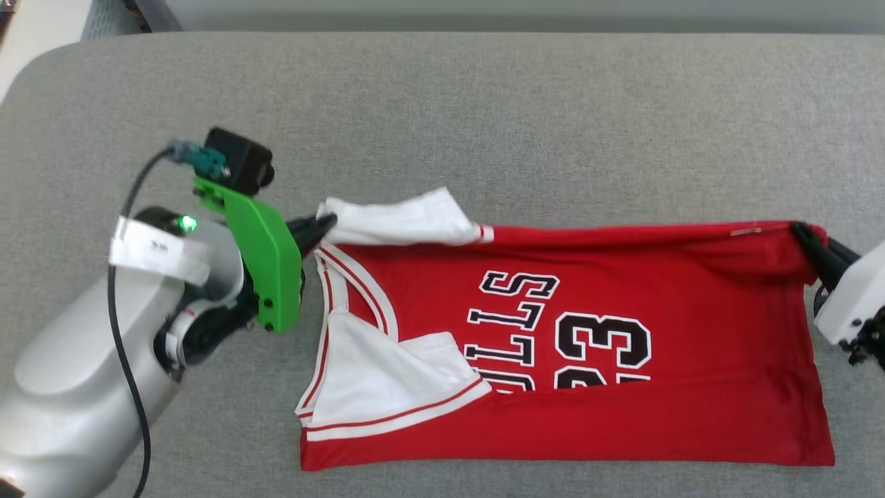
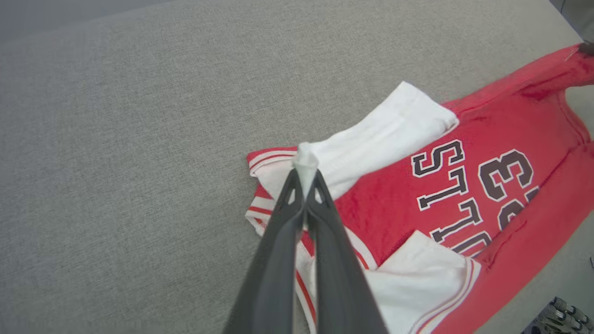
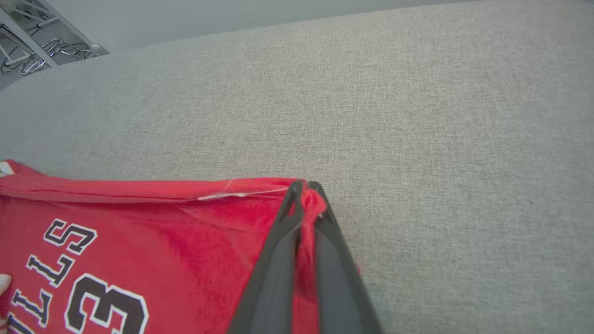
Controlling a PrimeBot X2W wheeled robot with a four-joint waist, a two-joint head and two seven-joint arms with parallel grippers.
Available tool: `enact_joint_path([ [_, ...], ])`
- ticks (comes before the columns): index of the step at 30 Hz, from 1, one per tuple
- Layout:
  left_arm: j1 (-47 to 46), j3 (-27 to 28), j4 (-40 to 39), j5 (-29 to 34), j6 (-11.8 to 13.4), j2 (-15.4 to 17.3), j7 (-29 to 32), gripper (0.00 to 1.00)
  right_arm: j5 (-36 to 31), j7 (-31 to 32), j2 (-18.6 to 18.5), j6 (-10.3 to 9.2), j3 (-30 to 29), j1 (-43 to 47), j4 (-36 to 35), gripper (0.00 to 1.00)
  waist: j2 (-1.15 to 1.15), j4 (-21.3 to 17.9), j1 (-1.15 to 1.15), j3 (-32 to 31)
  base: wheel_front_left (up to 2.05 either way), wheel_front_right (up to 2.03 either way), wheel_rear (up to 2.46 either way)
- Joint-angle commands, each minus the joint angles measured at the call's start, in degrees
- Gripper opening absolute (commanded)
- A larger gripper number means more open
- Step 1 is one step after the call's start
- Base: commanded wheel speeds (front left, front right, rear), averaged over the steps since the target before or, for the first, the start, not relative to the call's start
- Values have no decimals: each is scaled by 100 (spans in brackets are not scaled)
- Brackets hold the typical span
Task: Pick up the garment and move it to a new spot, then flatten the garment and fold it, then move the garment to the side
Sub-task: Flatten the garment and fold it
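Grey cushion (image 1: 484, 104) spreads wide beyond the taut-edged garment (image 1: 691, 415).

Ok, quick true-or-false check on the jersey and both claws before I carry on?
The left claw is shut on the white sleeve of the garment. True.
The right claw hangs open above the garment. False: it is shut on a red corner of it.
The garment's near edge is folded over part of the print. True.
The garment lies on bare wood. False: it lies on a grey fabric surface.
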Motion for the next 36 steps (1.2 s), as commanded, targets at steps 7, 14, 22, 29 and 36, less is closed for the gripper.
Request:
enact_joint_path([
  [7, 782, -124, -440, -123, 312, 228, -45, 0, 461, -309, -140, -6, 106, 694, -298, 0, 0, 133, 0, -288, 0, 0, 0],
  [14, 1241, -292, -617, -183, 456, 337, 9, 0, 733, -500, -394, -6, 327, 1181, -578, 0, 0, 150, 0, -373, 0, 0, 0],
  [22, 1673, -536, -576, -183, 518, 334, 9, 0, 829, -674, -845, -6, 776, 1662, -713, 0, 0, 121, 0, -523, 0, 0, 0],
  [29, 1886, -680, -552, -190, 519, 289, 6, 0, 901, -634, -1118, -6, 978, 1858, -813, 0, 0, 117, 0, -636, 0, 0, 0],
  [36, 1945, -821, -386, -104, 497, 204, 6, 0, 764, -611, -1202, -6, 1247, 1880, -822, 0, 0, 100, 0, -630, 0, 0, 0],
])
